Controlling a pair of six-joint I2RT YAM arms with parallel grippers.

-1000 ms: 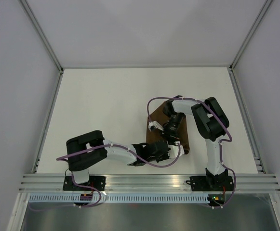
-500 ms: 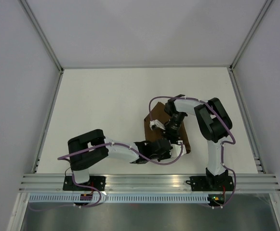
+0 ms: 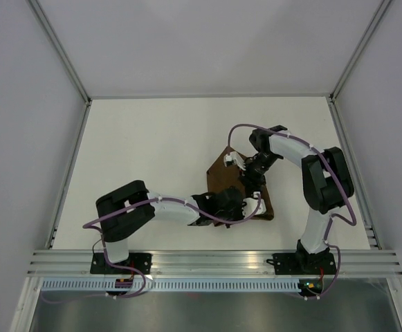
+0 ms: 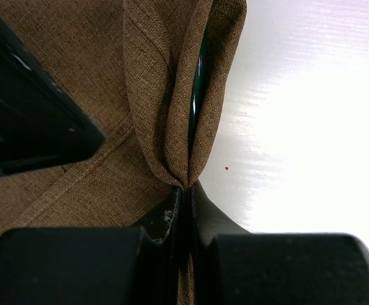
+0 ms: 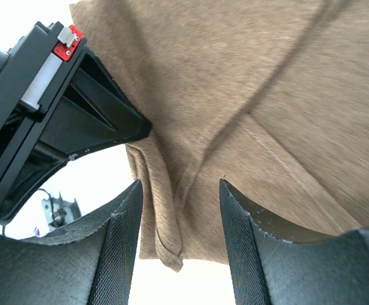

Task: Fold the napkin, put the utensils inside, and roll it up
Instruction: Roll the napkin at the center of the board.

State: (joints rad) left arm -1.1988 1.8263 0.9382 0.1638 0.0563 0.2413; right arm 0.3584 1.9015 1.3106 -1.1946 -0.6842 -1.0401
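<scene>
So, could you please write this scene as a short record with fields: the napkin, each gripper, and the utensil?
napkin: brown cloth, partly folded, lying on the white table
left gripper: shut, pinching a fold of the napkin
right gripper: open, over the napkin, holding nothing
utensil: not plainly visible; only a dark shiny edge shows inside the pinched fold
roll: not yet done

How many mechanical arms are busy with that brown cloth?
2. The left gripper pinches a fold at the near edge of the cloth; the right gripper hangs open over its far part.
</scene>
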